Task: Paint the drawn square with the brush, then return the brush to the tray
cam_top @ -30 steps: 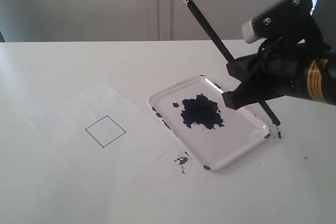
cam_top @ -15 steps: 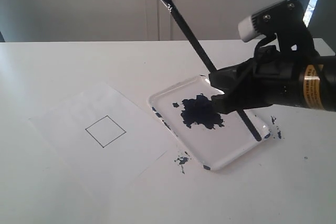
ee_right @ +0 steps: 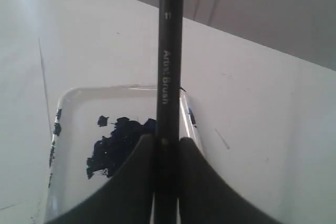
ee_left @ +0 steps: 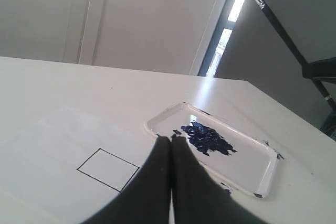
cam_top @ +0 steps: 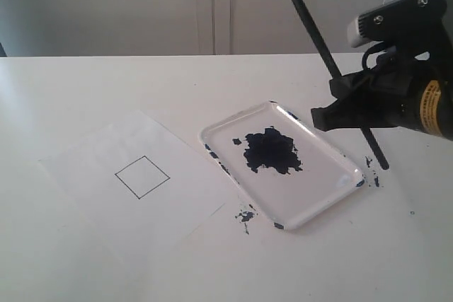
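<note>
My right gripper (cam_top: 338, 107) (ee_right: 166, 141) is shut on the brush (cam_top: 311, 30) (ee_right: 170, 51), gripping its black handle to the right of the tray (cam_top: 212, 136). The brush slants steeply, bristle end up and leaving the frame's top, its tail end low beside the tray's right rim. The glossy white tray (ee_right: 67, 97) (ee_left: 269, 174) holds a dark blue paint blot (cam_top: 271, 151). The drawn square (cam_top: 142, 176) (ee_left: 107, 169) is blank inside on its paper sheet (cam_top: 92, 153). My left gripper (ee_left: 171, 138) is shut and empty, looking over the square and tray; the exterior view does not show it.
Blue paint flecks (cam_top: 245, 214) lie on the table in front of the tray, and more (cam_top: 371, 172) sit at its right end. The white table (cam_top: 106, 90) stretches back to a pale wall. The paper sheet lies left of the tray.
The right gripper, which had swung left over the tray half a second ago, has moved back right off it. The brush's bristle end swung right and up out of frame.
</note>
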